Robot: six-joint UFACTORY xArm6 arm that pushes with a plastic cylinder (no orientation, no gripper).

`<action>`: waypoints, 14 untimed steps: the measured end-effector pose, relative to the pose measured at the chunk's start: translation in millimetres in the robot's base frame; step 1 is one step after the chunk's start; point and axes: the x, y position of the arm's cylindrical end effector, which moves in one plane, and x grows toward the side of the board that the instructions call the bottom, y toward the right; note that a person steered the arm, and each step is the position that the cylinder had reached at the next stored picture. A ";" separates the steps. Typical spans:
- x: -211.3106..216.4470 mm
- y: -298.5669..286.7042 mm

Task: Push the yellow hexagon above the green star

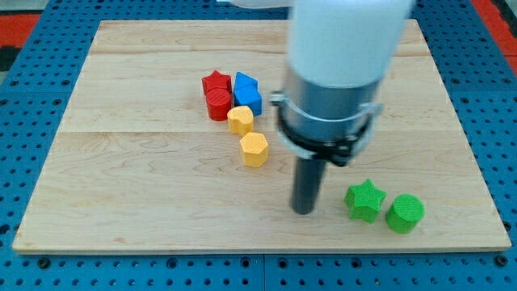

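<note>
Camera view, near first: green cylinder [404, 213] touches green star [364, 200]; my tip [304, 210], a bare rod pinching nothing, rests just left. Farther, the yellow hexagon [254, 149] lies apart, upper-left, another yellow block [240, 120] beyond.

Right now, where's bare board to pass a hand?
Free: the view's left half of the board, left of the red blocks; also the view's right, above the green star and green cylinder. Crowded: red, blue, yellow blocks and yellow hexagon. My tip stands left of the star.
</note>
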 end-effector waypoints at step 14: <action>-52.4 41.9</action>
